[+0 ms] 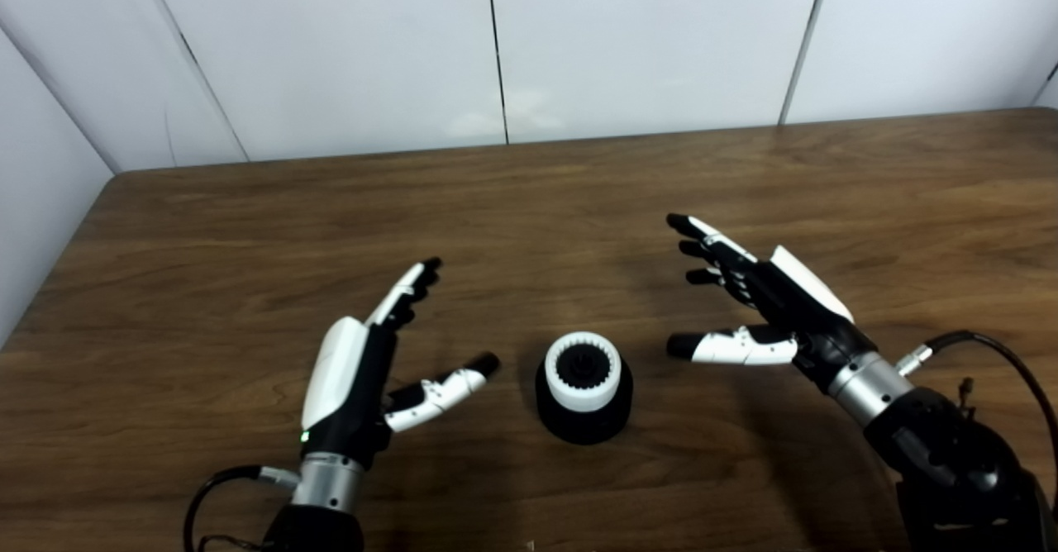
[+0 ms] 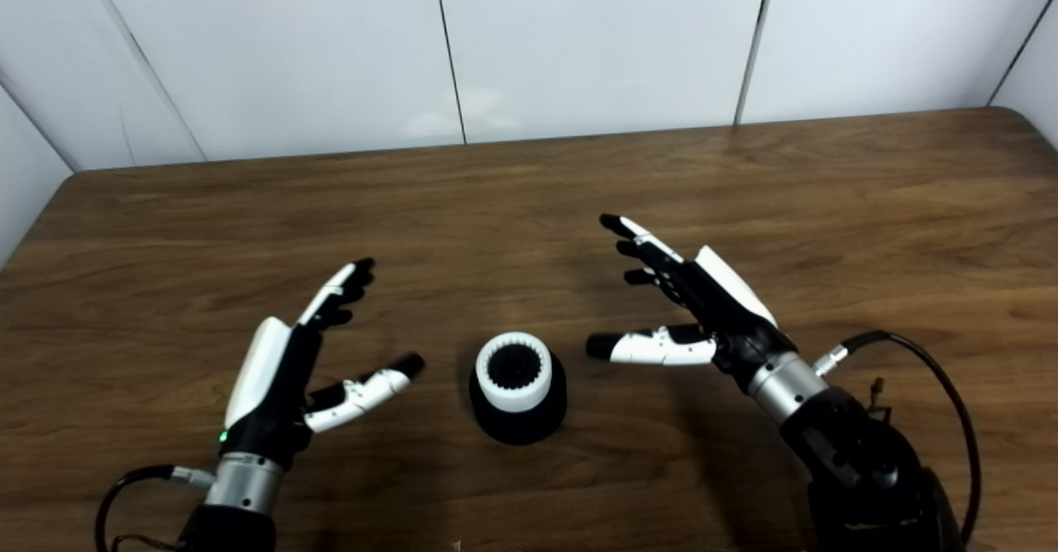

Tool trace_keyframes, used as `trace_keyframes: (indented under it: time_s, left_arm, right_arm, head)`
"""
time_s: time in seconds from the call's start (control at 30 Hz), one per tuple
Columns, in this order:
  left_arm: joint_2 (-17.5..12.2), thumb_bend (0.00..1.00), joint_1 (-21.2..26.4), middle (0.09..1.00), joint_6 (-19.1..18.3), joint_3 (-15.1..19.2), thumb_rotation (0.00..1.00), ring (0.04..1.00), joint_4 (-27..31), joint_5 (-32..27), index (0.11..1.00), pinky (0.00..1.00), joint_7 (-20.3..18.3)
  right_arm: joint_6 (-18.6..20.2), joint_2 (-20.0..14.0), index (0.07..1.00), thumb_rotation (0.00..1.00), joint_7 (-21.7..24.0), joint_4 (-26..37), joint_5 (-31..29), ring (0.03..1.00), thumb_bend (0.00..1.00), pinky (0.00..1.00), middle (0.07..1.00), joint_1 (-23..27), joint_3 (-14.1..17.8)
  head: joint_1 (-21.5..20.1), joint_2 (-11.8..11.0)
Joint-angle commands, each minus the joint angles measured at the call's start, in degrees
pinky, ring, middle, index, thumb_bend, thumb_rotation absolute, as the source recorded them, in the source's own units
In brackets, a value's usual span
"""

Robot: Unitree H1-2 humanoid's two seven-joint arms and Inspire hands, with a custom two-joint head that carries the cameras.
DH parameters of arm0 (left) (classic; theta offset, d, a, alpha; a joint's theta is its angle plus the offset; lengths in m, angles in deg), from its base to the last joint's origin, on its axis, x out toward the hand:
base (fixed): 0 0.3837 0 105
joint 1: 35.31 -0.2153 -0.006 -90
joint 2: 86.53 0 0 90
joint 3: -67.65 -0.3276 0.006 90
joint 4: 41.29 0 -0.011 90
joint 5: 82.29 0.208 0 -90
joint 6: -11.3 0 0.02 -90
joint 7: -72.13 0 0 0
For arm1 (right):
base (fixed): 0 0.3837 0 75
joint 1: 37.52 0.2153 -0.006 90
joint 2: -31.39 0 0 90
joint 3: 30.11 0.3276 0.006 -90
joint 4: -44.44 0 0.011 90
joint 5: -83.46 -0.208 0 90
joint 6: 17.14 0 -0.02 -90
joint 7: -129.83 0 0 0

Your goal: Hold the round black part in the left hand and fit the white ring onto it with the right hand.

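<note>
Left eye view. Round black part (image 1: pixel 583 416): stands on the wooden table (image 1: pixel 529 197), between the two thumbs, touching neither. White ring (image 1: pixel 583 382): seated on top of the black part, toothed inner edge visible. Left hand (image 1: pixel 351 378): fingers spread and extended, thumb tip pointing toward the part, near it but apart; holds nothing. Right hand (image 1: pixel 773 304): fingers spread, thumb tip level with the ring and just beside it, with a gap; holds nothing.

Right eye view. Same items: the part with its ring stands between the thumb tips. Both hands are splayed and empty. A black cable (image 2: pixel 942 387) loops behind the right wrist.
</note>
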Motion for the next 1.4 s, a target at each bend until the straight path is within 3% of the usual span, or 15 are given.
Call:
trace_keyframes:
  time_s: [0.0, 0.1, 0.2, 0.3, 0.43, 0.53, 0.87, 1.37]
  left_arm:
    - [0.59, 0.62, 0.41, 0.913, 2.22, 1.57, 0.87, 0.888, 0.68, -2.90, 0.961, 0.83, 1.24]
    - [1.35, 0.59, 0.42, 0.944, 3.14, 3.74, 0.98, 0.918, -1.47, -9.37, 0.987, 0.85, 1.52]
    - [2.71, 0.59, 0.62, 0.989, 3.58, 5.56, 0.97, 0.975, -3.11, -17.85, 0.999, 0.92, 1.00]
    - [3.42, 0.57, 0.86, 1.000, 3.76, 6.27, 0.98, 0.999, -4.22, -22.57, 1.000, 0.97, 1.44]
    - [3.70, 0.56, 0.92, 1.000, 3.69, 6.64, 0.95, 1.000, -5.23, -26.17, 1.000, 1.00, 2.27]
    - [3.85, 0.57, 0.89, 1.000, 3.21, 6.65, 0.93, 1.000, -5.24, -26.85, 1.000, 1.00, 3.36]
    - [3.82, 0.51, 0.78, 1.000, 3.12, 6.22, 1.00, 1.000, -5.04, -29.86, 1.000, 1.00, 5.10]
    - [3.65, 0.52, 1.42, 1.000, 1.71, 5.60, 0.93, 1.000, -4.29, -29.62, 1.000, 1.00, 5.91]
  right_arm:
    - [0.65, 2.25, 0.920, 0.70, -3.19, 2.01, -2.76, 0.890, 0.64, 0.78, 0.925, 0.76, 1.81]
    - [3.16, 5.79, 0.915, 0.78, -5.15, 1.96, -8.00, 0.898, 0.50, 0.81, 0.926, 0.05, 4.50]
    - [4.85, 7.85, 0.945, 0.83, -5.97, 1.82, -13.32, 0.944, 0.38, 0.87, 0.958, -0.69, 6.45]
    - [5.57, 8.37, 0.949, 0.94, -6.79, 2.13, -15.15, 0.964, 0.37, 0.90, 0.971, -1.42, 6.83]
    - [5.56, 9.48, 0.943, 0.93, -8.44, 2.33, -17.45, 0.970, 0.40, 0.91, 0.975, -2.47, 7.24]
    - [5.07, 10.01, 0.940, 0.91, -9.57, 2.39, -18.76, 0.965, 0.38, 0.92, 0.975, -3.05, 7.31]
    - [4.41, 10.92, 0.939, 0.88, -12.56, 2.78, -21.00, 0.950, 0.33, 0.93, 0.959, -4.33, 6.54]
    - [3.97, 9.84, 0.933, 0.82, -13.32, 2.26, -21.42, 0.971, 0.38, 0.95, 0.971, -3.84, 6.40]
  head:
    - [0.06, 0.04]
    - [-0.09, -0.08]
    - [-0.29, -0.17]
    - [-0.46, -0.22]
    - [-0.50, -0.31]
    - [-0.50, -0.29]
    - [-0.49, -0.12]
    - [-0.34, -0.11]
